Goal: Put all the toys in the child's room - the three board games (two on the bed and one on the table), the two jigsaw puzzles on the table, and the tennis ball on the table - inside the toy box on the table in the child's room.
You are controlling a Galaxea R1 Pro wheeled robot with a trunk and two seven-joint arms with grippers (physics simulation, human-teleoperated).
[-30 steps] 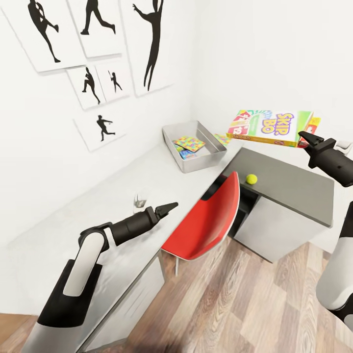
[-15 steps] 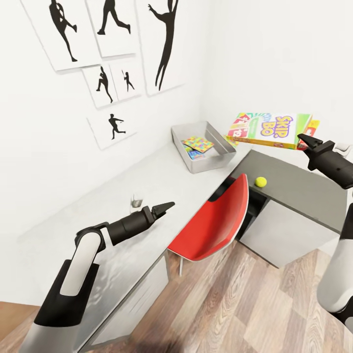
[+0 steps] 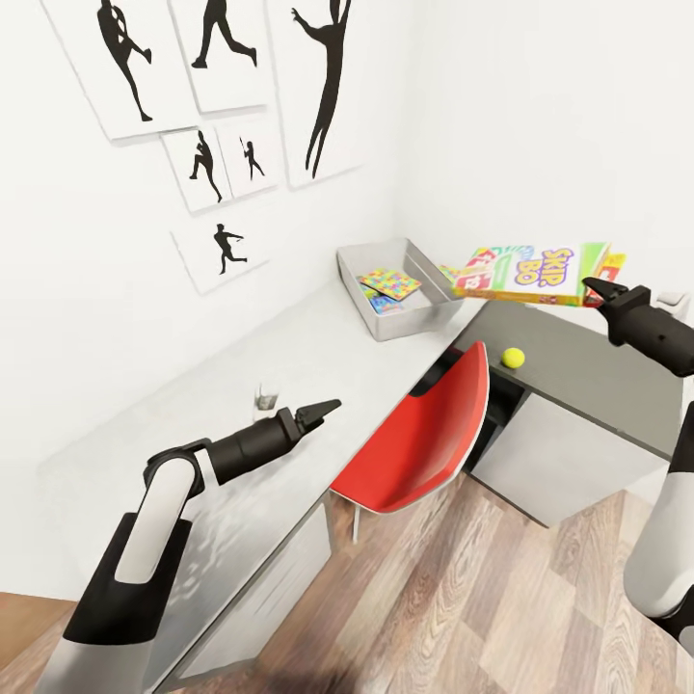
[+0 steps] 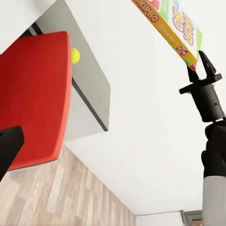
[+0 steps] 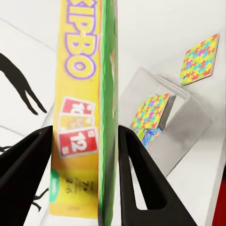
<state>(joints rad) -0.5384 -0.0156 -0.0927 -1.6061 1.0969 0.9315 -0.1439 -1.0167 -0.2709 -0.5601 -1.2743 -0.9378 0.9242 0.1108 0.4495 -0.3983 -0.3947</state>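
Green Skip-Bo box (image 3: pixel 532 274) clamped in right end effector (image 3: pixel 596 292) near toy box (image 3: pixel 359 258), left end effector (image 3: pixel 323 412) open, empty

I get bright, even, diffuse light with no clear source; the white walls (image 3: pixel 540 116) look nearly washed out. Shadows are soft, darkest under the table (image 3: pixel 289 386) behind the red chair (image 3: pixel 424 439). The head view bends lines toward its edges. Everything renders without glare, but the wrist views are soft and blurry.
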